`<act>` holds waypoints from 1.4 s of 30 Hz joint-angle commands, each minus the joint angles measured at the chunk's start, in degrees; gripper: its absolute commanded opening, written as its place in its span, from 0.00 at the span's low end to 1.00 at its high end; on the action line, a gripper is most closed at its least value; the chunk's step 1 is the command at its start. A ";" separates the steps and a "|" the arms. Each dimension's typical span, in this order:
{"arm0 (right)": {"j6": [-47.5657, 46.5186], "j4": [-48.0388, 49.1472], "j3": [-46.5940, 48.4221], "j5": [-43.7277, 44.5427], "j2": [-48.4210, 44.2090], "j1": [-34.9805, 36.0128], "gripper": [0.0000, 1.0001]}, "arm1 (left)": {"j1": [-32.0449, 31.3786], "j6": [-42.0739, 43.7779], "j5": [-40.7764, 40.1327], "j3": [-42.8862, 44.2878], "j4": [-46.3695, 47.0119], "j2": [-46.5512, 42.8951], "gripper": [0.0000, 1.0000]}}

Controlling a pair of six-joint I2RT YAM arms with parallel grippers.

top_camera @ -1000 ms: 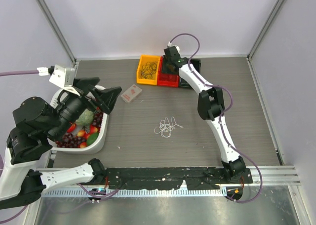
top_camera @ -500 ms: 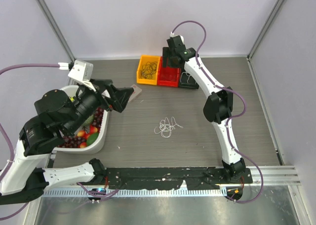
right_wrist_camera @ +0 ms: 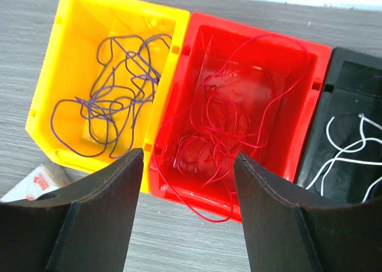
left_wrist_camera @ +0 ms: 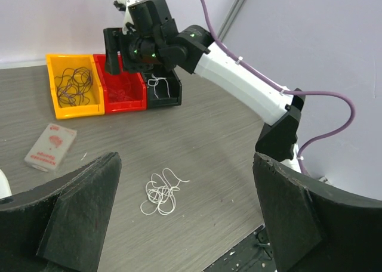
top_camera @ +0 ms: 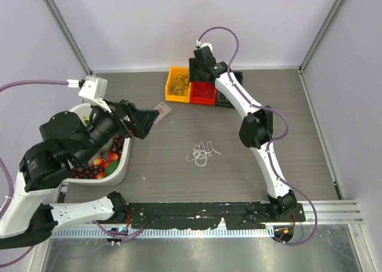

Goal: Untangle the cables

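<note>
**Both grippers open and empty — right over the bins, left held above the table**

The right gripper [right_wrist_camera: 188, 164] has its two fingers spread apart with nothing between them. It hangs above the red bin [right_wrist_camera: 310, 63] and touches neither the bin nor what lies in it. From the wrist view the fingers frame the near part of the red bin, where the red cable [right_wrist_camera: 221, 135] lies in loose loops, one loop spilling over the front rim. The right arm stretches from its base at the near edge to the far side of the table [top_camera: 286, 135], elbow bent midway, wrist tipped down over the row of bins.

The left gripper [left_wrist_camera: 185, 158] stands wide open — both fingers far apart, holding nothing. The left arm is folded high over the white basket [top_camera: 116, 170] of fruit at the left, its forearm pointing toward the middle of the table.

The loose white cable [top_camera: 202, 154] sits in a small tangle on the bare table centre, well apart from both grippers. A dark cable [right_wrist_camera: 113, 105] lies in the yellow bin [right_wrist_camera: 77, 21], and a second white cable [right_wrist_camera: 352, 147] lies in the black bin [right_wrist_camera: 358, 75]. A small card box [top_camera: 160, 110] lies near the left fingers.
</note>
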 commanded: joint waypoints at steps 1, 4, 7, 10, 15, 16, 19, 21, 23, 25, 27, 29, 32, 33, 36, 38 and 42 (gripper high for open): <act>-0.28 1.31 2.91 3.26 -0.76 0.95 0.67 | -0.08 -1.44 -1.24 0.00 -0.60 -1.30 0.95; 0.07 0.18 -2.87 2.92 -5.16 1.31 0.67 | -0.16 -1.27 -1.68 -1.50 0.28 -1.65 0.96; 2.26 -2.37 -8.41 -1.28 -11.47 1.48 0.66 | -0.08 -0.48 -0.80 -2.38 -0.41 -0.17 0.96; 3.76 -6.15 -14.74 -8.23 -17.46 1.75 0.65 | -0.08 -1.09 0.95 -2.12 -3.75 3.61 0.95; 3.85 -5.99 -40.43 -22.01 -33.62 1.75 0.62 | 0.10 -4.60 5.78 -5.88 -3.51 9.33 0.84; 3.85 -3.90 -43.99 -23.26 -38.17 1.75 0.62 | 0.10 -6.17 6.84 -7.03 -2.19 10.21 0.81; 5.17 1.56 -62.33 -25.56 -47.52 1.57 0.62 | 1.85 -11.62 12.79 -11.94 1.85 12.67 0.75; 6.48 4.45 -70.78 -27.40 -52.71 1.40 0.62 | 3.69 -16.53 17.02 -15.81 4.84 14.51 0.70; 7.71 7.44 -77.91 -30.65 -56.49 1.31 0.62 | 5.72 -21.72 22.38 -20.03 8.26 16.71 0.64; 8.86 9.82 -82.84 -31.98 -58.52 1.22 0.61 | 6.78 -24.98 26.77 -23.28 11.08 19.08 0.61; 9.56 11.93 -86.12 -32.51 -59.57 1.22 0.59 | 7.22 -26.92 27.32 -25.22 12.14 22.07 0.58; 9.92 13.61 -88.41 -33.21 -59.75 1.13 0.54 | 7.22 -27.19 27.06 -26.28 12.23 25.49 0.55; 10.62 15.02 -89.73 -34.26 -58.96 0.78 0.52 | 7.83 -26.24 25.83 -28.48 13.19 29.89 0.53; 10.27 15.11 -89.64 -34.44 -58.27 0.78 0.52 | 8.09 -24.92 25.74 -29.09 13.90 31.21 0.52; 8.95 15.37 -88.68 -34.35 -57.03 0.52 0.52 | 9.06 -19.48 24.95 -28.31 12.68 35.25 0.50; 7.63 15.63 -87.45 -33.74 -55.72 0.52 0.52 | 9.41 -16.14 22.41 -27.87 12.41 37.36 0.50; 6.05 15.20 -84.29 -32.33 -51.32 0.34 0.52 | 10.29 -12.87 23.72 -25.59 11.27 41.32 0.54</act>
